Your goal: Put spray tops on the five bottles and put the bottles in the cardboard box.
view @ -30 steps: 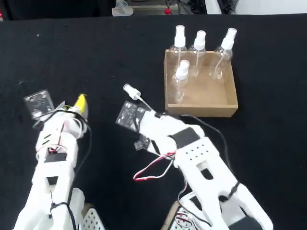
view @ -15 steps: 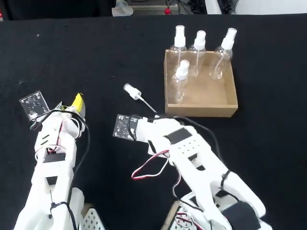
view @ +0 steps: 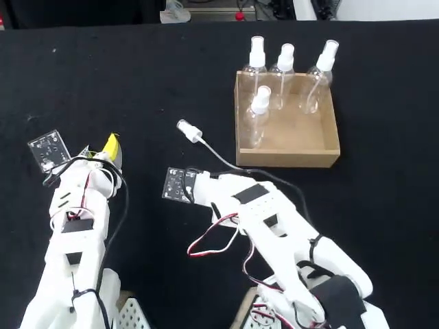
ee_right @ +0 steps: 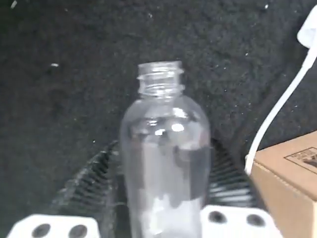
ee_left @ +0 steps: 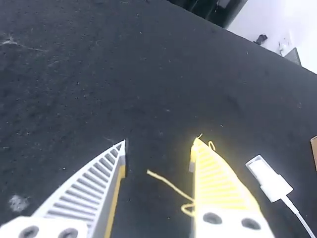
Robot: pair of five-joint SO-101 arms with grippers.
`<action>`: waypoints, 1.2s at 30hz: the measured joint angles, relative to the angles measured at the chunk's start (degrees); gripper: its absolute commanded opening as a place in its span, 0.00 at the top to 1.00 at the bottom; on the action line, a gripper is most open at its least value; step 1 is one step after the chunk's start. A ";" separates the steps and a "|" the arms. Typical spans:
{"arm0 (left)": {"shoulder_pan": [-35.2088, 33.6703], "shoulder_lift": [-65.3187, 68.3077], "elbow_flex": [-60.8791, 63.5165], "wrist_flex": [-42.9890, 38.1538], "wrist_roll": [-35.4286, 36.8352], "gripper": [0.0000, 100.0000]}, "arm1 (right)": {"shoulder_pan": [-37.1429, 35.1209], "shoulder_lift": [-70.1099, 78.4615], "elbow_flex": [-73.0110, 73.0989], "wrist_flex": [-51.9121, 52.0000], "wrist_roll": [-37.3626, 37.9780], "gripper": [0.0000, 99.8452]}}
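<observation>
We see a black cloth-covered table (view: 137, 82) bearing a shallow square brown cardboard box (view: 288, 159). A loose white plastic spray top (view: 188, 130) lies near the box, its thin tube trailing towards the box's near corner.

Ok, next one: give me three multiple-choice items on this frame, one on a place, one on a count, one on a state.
1. Where is the loose spray top? A) on the table beside the cardboard box B) inside the box C) on a bottle
2. How many bottles stand in the box? A) three B) four C) five
3. The bottle in the right jaws is: A) fitted with a spray top B) broken C) open-necked, no top

Answers: 1 A, it lies on the black table next to the box. 2 B, four capped bottles stand inside. 3 C, the right wrist view shows its bare threaded neck.
</observation>
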 measured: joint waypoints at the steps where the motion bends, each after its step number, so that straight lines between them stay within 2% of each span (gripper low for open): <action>1: 0.00 0.00 0.00 0.00 0.00 0.79 | -0.26 0.00 -0.18 0.00 -0.88 0.98; 5: 0.00 0.00 0.00 0.00 0.00 0.79 | -2.11 0.00 -1.76 0.70 -7.47 0.97; 9: 0.00 0.00 0.00 0.00 0.00 0.79 | -2.73 0.00 -6.86 4.31 -17.41 0.97; 13: 0.00 0.00 0.00 0.00 0.00 0.79 | -2.99 1.32 -12.75 6.86 -32.79 0.97; 16: -0.26 0.00 0.00 0.00 0.00 0.79 | -2.90 5.19 -15.65 7.82 -43.52 0.89; 22: -3.16 0.00 -0.44 0.00 0.00 0.79 | -6.51 19.34 -25.93 17.85 -44.57 0.76; 31: -3.60 0.00 -0.70 0.00 0.00 0.79 | -8.26 26.11 -43.69 40.44 -47.30 0.75; 36: -3.60 0.00 -0.70 0.00 0.00 0.79 | -8.26 26.37 -45.98 42.81 -47.30 0.75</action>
